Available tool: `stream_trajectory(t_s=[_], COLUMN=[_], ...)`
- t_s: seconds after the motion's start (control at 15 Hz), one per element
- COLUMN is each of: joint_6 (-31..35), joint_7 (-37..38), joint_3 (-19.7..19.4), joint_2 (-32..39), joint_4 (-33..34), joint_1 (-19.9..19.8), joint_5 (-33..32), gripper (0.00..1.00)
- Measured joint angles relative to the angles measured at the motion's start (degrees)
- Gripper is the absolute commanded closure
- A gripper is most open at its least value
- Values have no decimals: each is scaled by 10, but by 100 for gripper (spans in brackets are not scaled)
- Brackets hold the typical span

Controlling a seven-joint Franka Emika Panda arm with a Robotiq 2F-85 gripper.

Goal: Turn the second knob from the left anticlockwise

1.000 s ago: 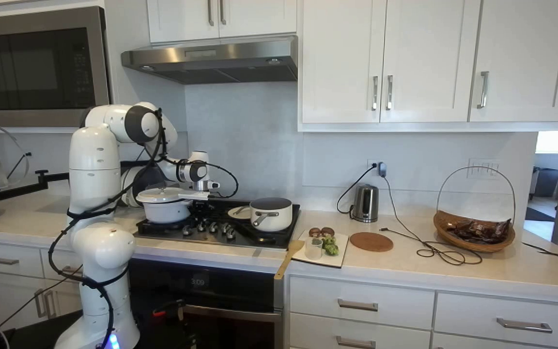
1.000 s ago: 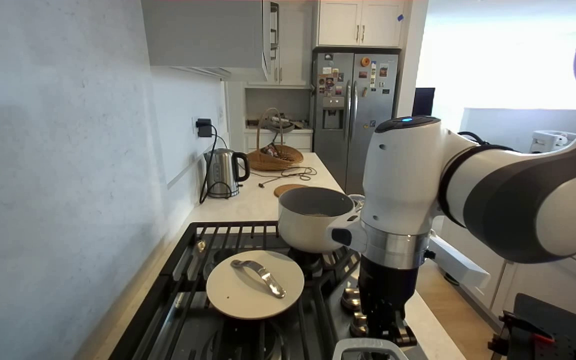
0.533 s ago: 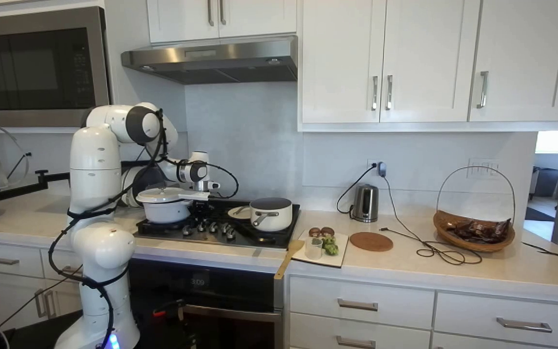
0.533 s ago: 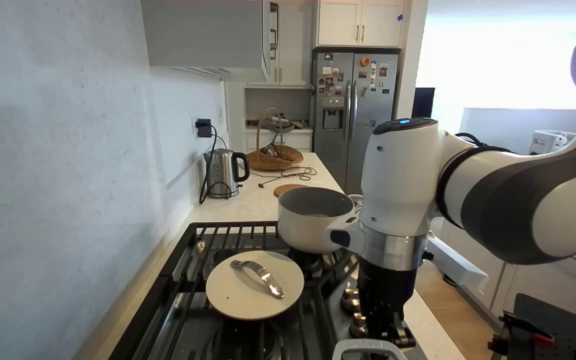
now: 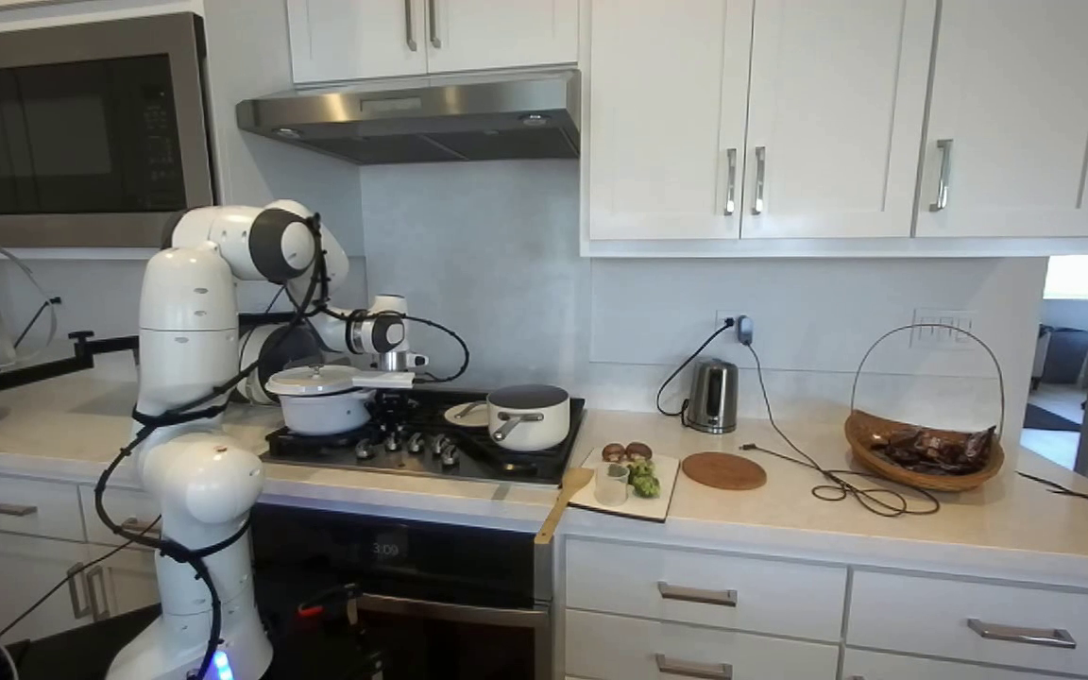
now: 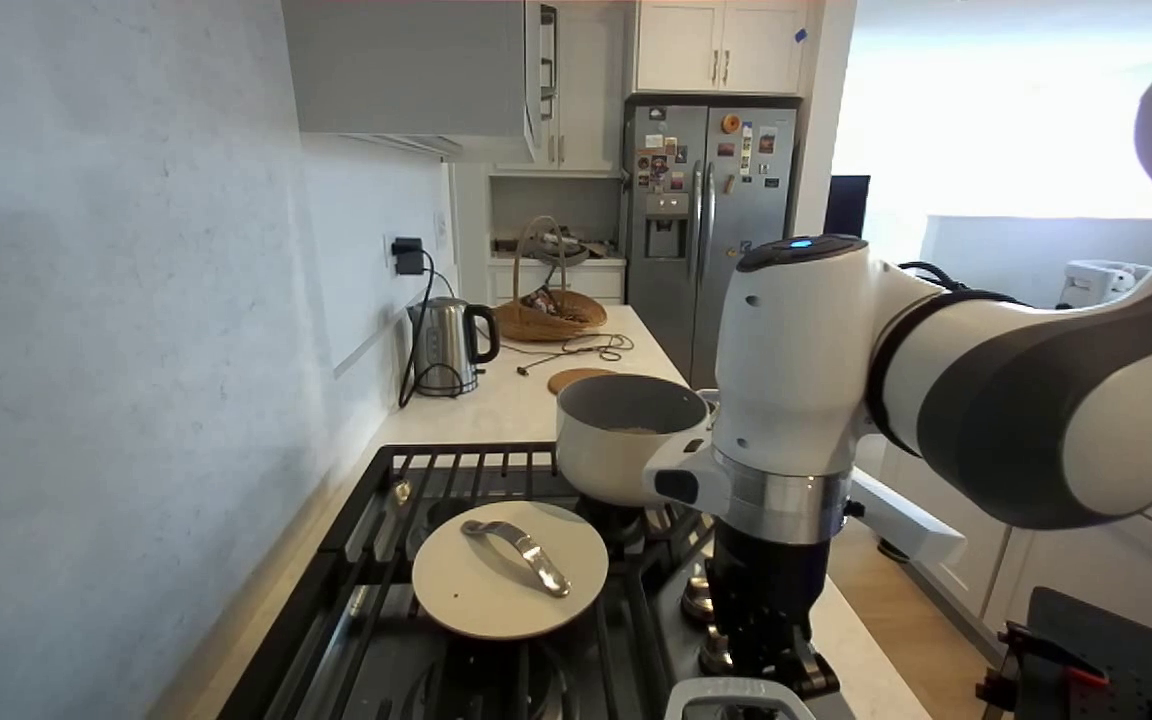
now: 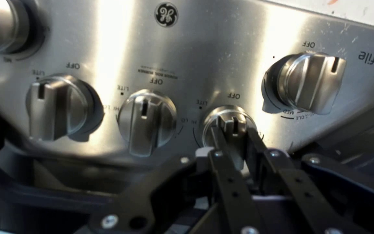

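- Wrist view: lettering stands upside down (hence the count from the left starts at this view's right). The gripper (image 7: 235,130) is at the second knob (image 7: 235,139), between the leftmost knob (image 7: 312,83) and the middle knob (image 7: 146,125). Jaws narrow, a finger on each side of its ridge, apparently clamped on it; firmness cannot be told. The pointer mark (image 7: 235,125) roughly faces the OFF label (image 7: 234,96); no clear turn found.
- In an exterior view, the wrist (image 6: 786,360) has shifted slightly toward the wall (image 6: 166,350) over the last second, the gripper's lower end hardly moving. Judged meaning: the grip is set or nearly so, with the anticlockwise turn still to be made. A grey handle (image 6: 736,687) hides part of the gripper.
- In an exterior view, the arm (image 5: 187,312) has edged rightward in frame; the knobs (image 5: 416,443) are too small to read there. Possible faults: fingers slipping from the ridge, or the gripper fouling the lidded pot (image 5: 322,413).
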Motion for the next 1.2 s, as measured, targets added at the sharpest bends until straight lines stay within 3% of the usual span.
stream_trajectory(t_s=[0.73,1.2], joint_6=[-41,-105], joint_7=[-342,-475], joint_3=[0,0], joint_2=[20,49], joint_4=[29,76], joint_1=[-20,-26], joint_5=[54,61], gripper=[95,95])
